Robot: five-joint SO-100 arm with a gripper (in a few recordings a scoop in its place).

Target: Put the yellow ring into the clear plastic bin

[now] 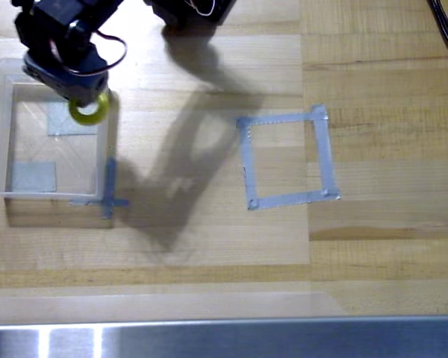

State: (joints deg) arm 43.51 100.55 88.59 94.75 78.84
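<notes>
One yellow ring (88, 110) was all I had to deal with, and in the overhead view it sat right at the tip of my gripper (81, 101), tucked partly under my dark fingers so that its upper arc was hidden. My fingers looked closed on the ring's top edge, with the lower curve and part of the centre hole showing below them. Whether the ring hung in the air or touched anything beneath it, I could not tell from above.

The ring lay over the upper right part of the clear plastic bin (0, 127), close to the bin's right wall and near its far corner. My arm reached in from the top left of the picture and threw a broad shadow across the wooden table (373, 246) between the bin and the tape square.

Counting: one ring, one bin, one gripper. Through the bin's bottom I saw two grey tape patches (33, 177), one near the ring and one at the lower left corner. To the right, well apart from the bin, lay one square outline of grey tape (322, 153), flat on the wood. A small blue tape cross (110, 195) sat just beside the bin's lower right corner.
</notes>
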